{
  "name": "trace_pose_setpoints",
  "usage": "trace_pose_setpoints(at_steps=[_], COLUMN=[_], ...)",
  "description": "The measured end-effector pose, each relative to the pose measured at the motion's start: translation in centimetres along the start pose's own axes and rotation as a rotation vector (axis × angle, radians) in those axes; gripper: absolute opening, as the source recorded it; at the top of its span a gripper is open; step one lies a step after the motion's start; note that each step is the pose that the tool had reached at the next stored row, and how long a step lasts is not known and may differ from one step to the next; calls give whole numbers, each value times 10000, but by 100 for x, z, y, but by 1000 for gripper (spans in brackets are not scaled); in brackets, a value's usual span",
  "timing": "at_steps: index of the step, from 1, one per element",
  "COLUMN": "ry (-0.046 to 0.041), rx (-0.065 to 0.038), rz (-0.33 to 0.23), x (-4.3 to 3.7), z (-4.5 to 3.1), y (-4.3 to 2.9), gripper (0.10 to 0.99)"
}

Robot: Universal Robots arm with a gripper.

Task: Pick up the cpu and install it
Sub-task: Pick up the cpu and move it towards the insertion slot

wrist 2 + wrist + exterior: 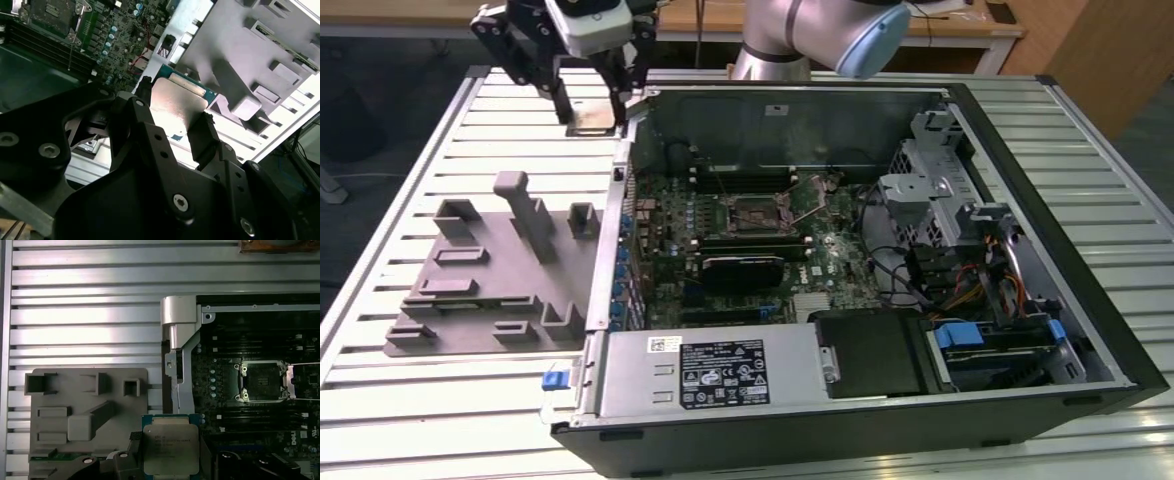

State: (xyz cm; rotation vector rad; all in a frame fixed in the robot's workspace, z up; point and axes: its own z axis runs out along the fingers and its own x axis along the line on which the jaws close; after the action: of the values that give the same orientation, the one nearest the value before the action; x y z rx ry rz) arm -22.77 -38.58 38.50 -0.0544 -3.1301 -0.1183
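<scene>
The pincer (596,100), in the upper left of the exterior view, is pinching the cpu (596,120) by two opposite edges, above the slatted surface (440,150) just outside the open computer case (1067,250). The motherboard socket (754,213) lies near the frame's centre, below and to the right of the held chip, well apart from it

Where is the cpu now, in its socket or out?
Out. The gripper clamps the cpu, lifted clear of the table; the socket is bare.
</scene>
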Motion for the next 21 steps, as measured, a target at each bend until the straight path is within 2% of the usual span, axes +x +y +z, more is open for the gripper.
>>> trace_pose_setpoints(at_steps=[8,21], ry=[-1,-1], rx=[-1,-1], rz=[-1,0], x=[-149,-450], z=[1,1], y=[26,71], gripper=[541,541])
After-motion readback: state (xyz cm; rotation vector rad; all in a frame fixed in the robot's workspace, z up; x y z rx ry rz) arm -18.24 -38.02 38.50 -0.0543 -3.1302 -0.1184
